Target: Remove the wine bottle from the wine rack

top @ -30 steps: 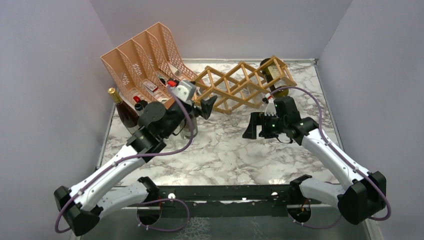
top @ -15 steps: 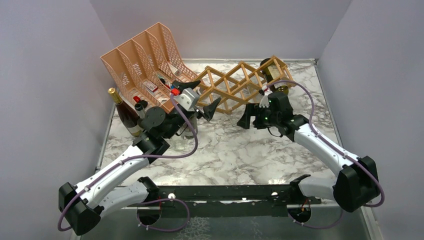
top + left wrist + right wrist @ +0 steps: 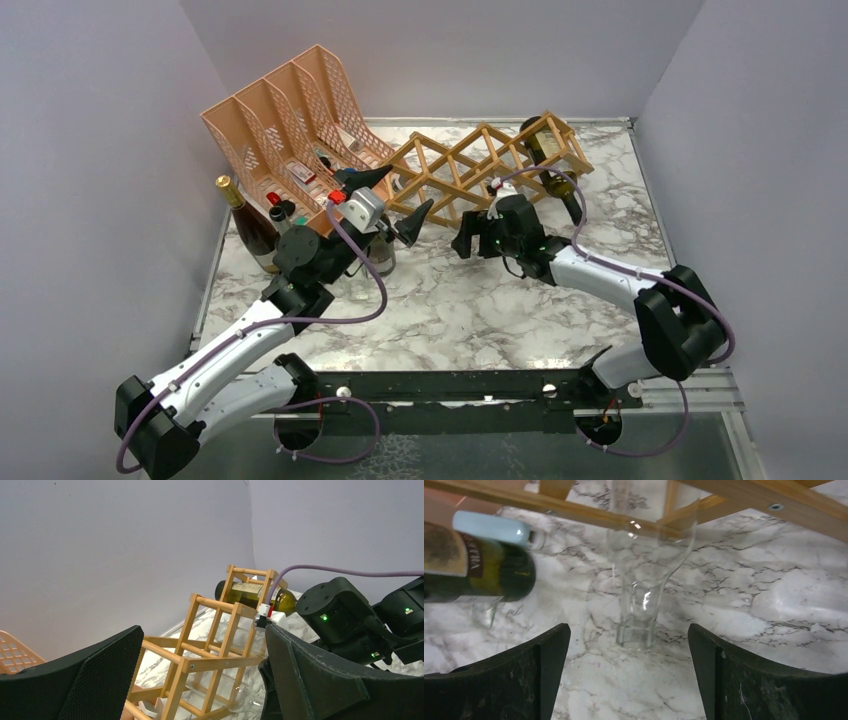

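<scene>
The wine rack (image 3: 480, 170) is a long tan wooden lattice along the back of the marble table. A dark green wine bottle (image 3: 548, 150) lies in its far right opening and also shows in the left wrist view (image 3: 250, 592). A clear glass bottle (image 3: 639, 590) lies in a middle opening, its neck poking out toward the front. My right gripper (image 3: 468, 238) is open just in front of that neck, with nothing between its jaws (image 3: 629, 675). My left gripper (image 3: 392, 198) is open in front of the rack's left end (image 3: 215, 630) without touching it.
A salmon-pink mesh organiser (image 3: 290, 120) holding small items stands at the back left. A dark bottle with a gold cap (image 3: 248, 225) stands beside it. Another dark green labelled bottle (image 3: 479, 572) stands to the left of the clear one. Grey walls enclose three sides.
The right arm has swung left along the front of the rack, and its jaws have narrowed a little. The left gripper has shifted slightly left and toward the front.
</scene>
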Controlling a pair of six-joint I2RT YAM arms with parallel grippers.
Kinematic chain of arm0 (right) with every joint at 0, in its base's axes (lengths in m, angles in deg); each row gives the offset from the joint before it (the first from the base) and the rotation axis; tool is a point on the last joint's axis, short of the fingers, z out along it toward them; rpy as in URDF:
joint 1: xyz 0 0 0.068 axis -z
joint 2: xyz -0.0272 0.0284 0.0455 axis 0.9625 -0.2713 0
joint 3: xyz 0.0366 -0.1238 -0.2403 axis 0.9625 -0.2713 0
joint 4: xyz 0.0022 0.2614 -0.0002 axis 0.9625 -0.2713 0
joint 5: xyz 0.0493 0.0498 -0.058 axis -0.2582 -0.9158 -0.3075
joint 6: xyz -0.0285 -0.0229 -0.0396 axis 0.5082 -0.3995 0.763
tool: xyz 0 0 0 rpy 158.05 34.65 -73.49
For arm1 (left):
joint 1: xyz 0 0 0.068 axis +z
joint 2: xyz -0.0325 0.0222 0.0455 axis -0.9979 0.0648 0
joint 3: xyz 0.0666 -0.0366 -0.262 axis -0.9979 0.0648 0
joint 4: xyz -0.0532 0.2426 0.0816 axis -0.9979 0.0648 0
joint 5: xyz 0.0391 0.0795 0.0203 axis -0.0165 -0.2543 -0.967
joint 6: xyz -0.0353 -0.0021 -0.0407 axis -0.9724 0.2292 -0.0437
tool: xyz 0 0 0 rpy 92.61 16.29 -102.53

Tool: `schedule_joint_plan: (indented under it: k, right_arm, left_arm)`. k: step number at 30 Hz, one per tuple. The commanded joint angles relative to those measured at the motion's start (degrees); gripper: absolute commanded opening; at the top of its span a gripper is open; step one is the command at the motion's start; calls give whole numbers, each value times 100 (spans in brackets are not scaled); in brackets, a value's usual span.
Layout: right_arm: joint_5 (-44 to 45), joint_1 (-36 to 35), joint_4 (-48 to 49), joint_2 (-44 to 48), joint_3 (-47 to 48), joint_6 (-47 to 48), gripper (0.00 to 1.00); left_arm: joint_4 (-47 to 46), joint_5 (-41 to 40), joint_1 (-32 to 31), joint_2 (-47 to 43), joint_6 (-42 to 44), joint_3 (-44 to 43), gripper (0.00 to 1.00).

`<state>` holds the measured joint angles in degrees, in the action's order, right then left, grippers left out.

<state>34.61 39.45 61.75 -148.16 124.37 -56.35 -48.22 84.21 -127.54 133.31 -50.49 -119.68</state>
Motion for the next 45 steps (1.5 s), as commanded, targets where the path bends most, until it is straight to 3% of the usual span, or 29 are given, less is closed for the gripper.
schedule_joint_plan:
  k: [1,5,9,16,20,43,45]
  right_arm:
    - [909,18,563,-285,-38,-223,90]
    - [623,18,709,-670,124,-225,83]
    - [352,18,1484,-930,4,-153,81]
    - [623,18,1942,-1038,-137,-411,64]
    - [380,18,2495,-1180,-399,-521,64]
    - [685,18,2796,-1850,-58,-788,61]
    - [709,18,2815,-1872,-48,-787,56]
  left_arm:
    - [-264,-31,12,-34,104,144,98]
    - [-278,1,12,32,35,155,97]
    - [-278,-150,12,43,10,185,96]
    - [-287,-343,3,32,20,217,96]
    - [-295,-341,-34,-73,141,257,95]
    - [-295,-541,-137,-151,315,303,95]
    - [-295,-542,-145,-152,316,304,95]
